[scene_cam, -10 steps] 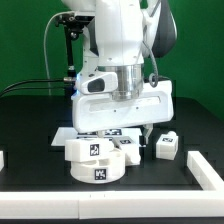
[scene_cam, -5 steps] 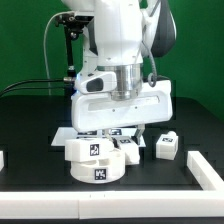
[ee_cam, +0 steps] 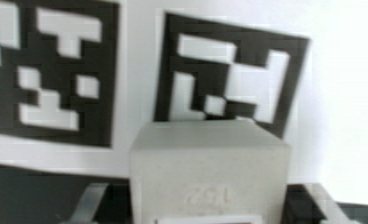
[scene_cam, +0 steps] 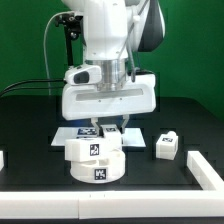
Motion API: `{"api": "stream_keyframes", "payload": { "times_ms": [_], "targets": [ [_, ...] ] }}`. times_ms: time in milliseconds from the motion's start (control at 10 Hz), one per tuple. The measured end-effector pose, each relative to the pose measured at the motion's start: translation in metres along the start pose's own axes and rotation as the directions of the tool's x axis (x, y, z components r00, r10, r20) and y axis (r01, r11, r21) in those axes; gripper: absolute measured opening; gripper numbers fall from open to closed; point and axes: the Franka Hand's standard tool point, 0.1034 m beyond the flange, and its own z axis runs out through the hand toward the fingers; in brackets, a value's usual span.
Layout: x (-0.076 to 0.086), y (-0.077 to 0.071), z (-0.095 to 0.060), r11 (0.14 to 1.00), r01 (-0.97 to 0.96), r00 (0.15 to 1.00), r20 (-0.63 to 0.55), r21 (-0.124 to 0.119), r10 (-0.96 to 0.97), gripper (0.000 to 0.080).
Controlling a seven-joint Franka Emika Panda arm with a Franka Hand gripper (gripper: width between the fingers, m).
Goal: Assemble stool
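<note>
Since a second ago the arm (scene_cam: pixel 105 40) has shifted toward the exterior view's left. Stool seat (scene_cam: pixel 97 170) sits on the black desk (scene_cam: pixel 30 135) left of centre, with a tagged white part (scene_cam: pixel 93 149) on top. Pincer (scene_cam: pixel 110 130) hangs just behind it over the marker board (scene_cam: pixel 78 131); it is closed on a small white part. Loose leg (scene_cam: pixel 167 146) stands well apart on the exterior view's right.

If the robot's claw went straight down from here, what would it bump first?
Probably the marker board, the flat white sheet with black squares: the wrist view shows it right below the gripper. Depth is unclear, so it might clip the back of the stool seat instead.
</note>
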Motion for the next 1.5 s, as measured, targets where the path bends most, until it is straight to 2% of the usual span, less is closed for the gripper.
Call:
{"api": "stream_keyframes", "payload": {
  "times_ms": [100,400,700,800,900,1100,1200,1500],
  "targets": [
    [0.004,0.009,0.000,1.000,-0.014,1.000,-0.007,-0.001,0.014,0.0333],
    [0.015,0.008,0.002,1.000,-0.009,0.999,-0.041,-0.007,0.009,0.0333],
    [0.015,0.008,0.002,1.000,-0.009,0.999,-0.041,-0.007,0.009,0.0333],
    [0.015,0.009,0.001,1.000,-0.010,0.999,-0.039,-0.007,0.010,0.0531],
    [0.014,0.010,-0.006,0.999,-0.037,0.999,0.008,0.005,0.037,0.0612],
    [0.036,0.014,-0.040,0.999,-0.043,0.998,0.036,0.012,0.042,0.0644],
    [0.045,0.016,-0.046,0.999,-0.035,0.999,0.031,0.012,0.035,0.0644],
    [0.043,0.015,-0.043,0.999,-0.042,0.999,0.034,0.013,0.041,0.0649]
  ]
}}
